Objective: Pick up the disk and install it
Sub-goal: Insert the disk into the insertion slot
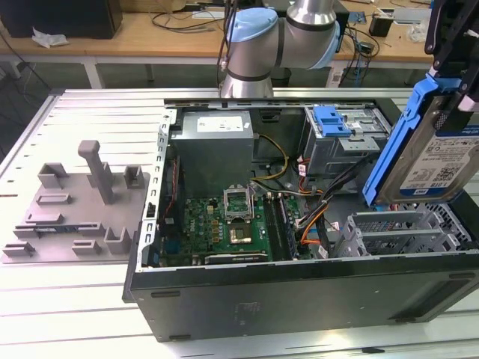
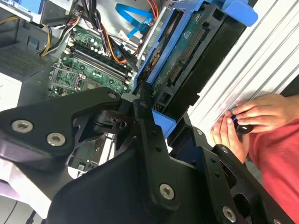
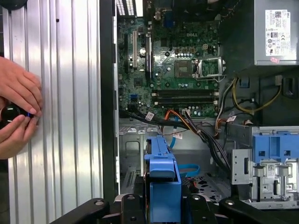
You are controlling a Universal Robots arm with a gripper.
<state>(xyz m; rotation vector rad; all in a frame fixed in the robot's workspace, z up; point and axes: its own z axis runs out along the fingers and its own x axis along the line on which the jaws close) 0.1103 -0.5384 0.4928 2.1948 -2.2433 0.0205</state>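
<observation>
Exterior view: the jaws are clenched on the upper end of the disk [image 1: 432, 142], which hangs on edge, tilted, above the open computer case [image 1: 299, 299] at the exterior view's right. It could snag the loose cables [image 1: 314, 221] beside the drive cage [image 1: 397, 232]. Gripped at one end only, it could also twist.

Ribbed aluminium table [image 1: 75, 314], behind it a long wooden bench [image 1: 150, 37] strewn with cables [image 1: 177, 16]
</observation>
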